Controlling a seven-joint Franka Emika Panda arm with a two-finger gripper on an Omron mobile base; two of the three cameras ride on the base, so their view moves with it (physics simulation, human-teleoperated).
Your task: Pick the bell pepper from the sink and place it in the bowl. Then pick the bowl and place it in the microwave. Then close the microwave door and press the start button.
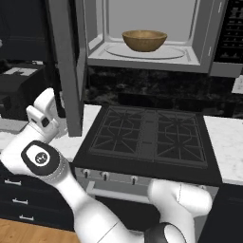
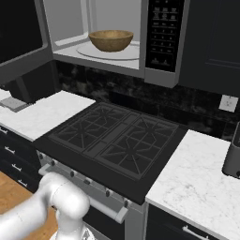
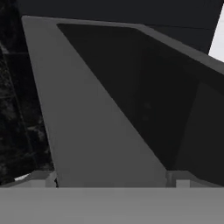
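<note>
Left base view: the bowl (image 1: 144,40) sits on the turntable inside the microwave (image 1: 204,42); the microwave door (image 1: 64,61) stands swung out at 9 o'clock of the cavity, edge-on. The hand (image 1: 42,116) is low beside the door's bottom edge, its jaws not readable here.
Right base view: bowl (image 2: 111,40) centred in the cavity, control panel (image 2: 163,35) at 3 o'clock of it; worktop (image 2: 40,115) below left.
Hand view: door panel (image 3: 100,127) close ahead; fingertips spread wide, grasping nothing.
Handling judgement: the door is rigid, hinged, and likely light to swing; push flat on its outer face, away from the hinge. Smooth glass may let the fingers slide.
</note>
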